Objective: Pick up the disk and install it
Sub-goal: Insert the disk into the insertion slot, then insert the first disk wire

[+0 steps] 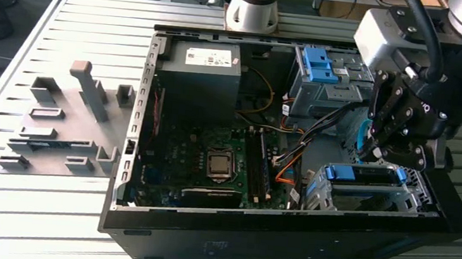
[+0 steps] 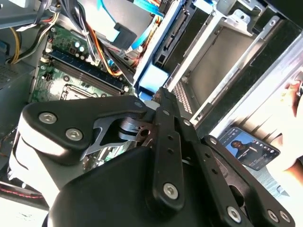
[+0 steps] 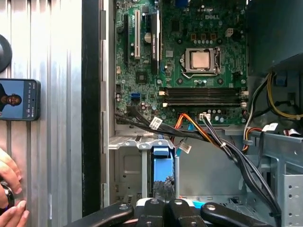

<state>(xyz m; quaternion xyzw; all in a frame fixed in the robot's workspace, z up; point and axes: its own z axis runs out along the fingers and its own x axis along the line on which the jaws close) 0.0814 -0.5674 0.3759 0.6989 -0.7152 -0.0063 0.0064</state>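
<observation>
- An open computer case [image 1: 203, 241] is laid on its side on the slatted metal counter [image 1: 53, 214], towards the counter's edge at the exterior view's right.
- The gripper [image 1: 378, 158] is held at about the height of the case's open top, just above the silver drive cage [image 1: 369, 197] at the case's corner nearest the exterior view's right.
- The gripper is closed; its black linkages are seen in both wrist views.
- The disk [image 1: 362, 175] is seen in the exterior view inside that drive cage, its blue rail facing up, directly below the gripper.
- In the first wrist view a blue part [image 3: 161, 163] is seen standing in the cage slot just ahead of the gripper; contact between them cannot be judged.
- The green motherboard [image 1: 202, 165] is seen on the case floor, with the processor socket [image 1: 219, 164] near its middle.
- A dark grey power supply box [image 1: 201, 69] is set at the case's far corner, and a second cage with blue brackets [image 1: 318, 65] stands beside it.
- A grey fixture plate [image 1: 61, 132] with raised blocks lies on the counter, towards the exterior view's left.
- A phone [image 3: 19, 99] lies on the counter beside the case, and a person's hand [image 3: 9, 189] rests near it.
</observation>
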